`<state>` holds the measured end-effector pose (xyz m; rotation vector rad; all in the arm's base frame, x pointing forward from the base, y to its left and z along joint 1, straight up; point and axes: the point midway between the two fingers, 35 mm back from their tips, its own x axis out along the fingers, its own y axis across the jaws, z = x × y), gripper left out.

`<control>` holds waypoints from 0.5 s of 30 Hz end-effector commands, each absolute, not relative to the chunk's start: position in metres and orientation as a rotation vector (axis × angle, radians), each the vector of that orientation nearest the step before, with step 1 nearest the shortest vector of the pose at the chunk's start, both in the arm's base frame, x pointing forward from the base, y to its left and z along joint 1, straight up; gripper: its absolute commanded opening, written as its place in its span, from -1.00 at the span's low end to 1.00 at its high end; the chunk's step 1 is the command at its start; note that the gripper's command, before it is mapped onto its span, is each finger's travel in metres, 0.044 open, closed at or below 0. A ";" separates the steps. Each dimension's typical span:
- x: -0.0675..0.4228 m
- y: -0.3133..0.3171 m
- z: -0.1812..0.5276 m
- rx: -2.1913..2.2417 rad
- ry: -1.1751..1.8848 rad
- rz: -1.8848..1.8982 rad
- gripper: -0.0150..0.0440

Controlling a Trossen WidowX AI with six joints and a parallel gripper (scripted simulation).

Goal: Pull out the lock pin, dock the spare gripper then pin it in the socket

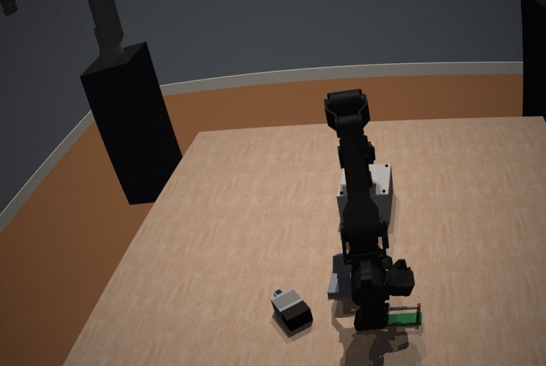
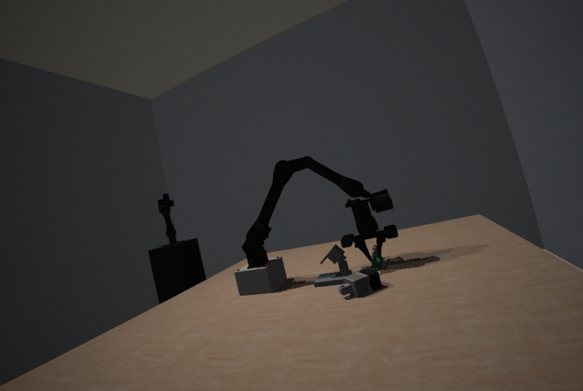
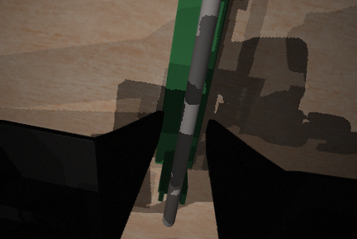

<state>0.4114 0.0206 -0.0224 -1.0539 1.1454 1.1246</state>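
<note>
The end effector (image 3: 183, 127) stands parted, its 2 black fingers on either side of the lock pin (image 3: 197, 80) with a gap showing on each side, gripping nothing. The grey pin lies along a green holder (image 1: 405, 318) on the desk (image 1: 220, 202), near the front edge. The spare gripper (image 1: 291, 310) sits apart to the left, with bare desk around it. The grey mount (image 1: 336, 283) stands between the pin and the arm's base block (image 1: 382, 185).

one pin (image 3: 197, 80), one green cradle (image 3: 178, 75), one spare gripper (image 1: 291, 310), one mount (image 2: 335, 259).
</note>
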 end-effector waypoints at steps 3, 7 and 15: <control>0.411 0.021 -0.023 -1.054 1.146 1.125 0.58; 0.411 0.021 -0.011 -1.053 1.147 1.126 0.93; 0.408 0.021 0.005 -1.050 1.153 1.131 1.00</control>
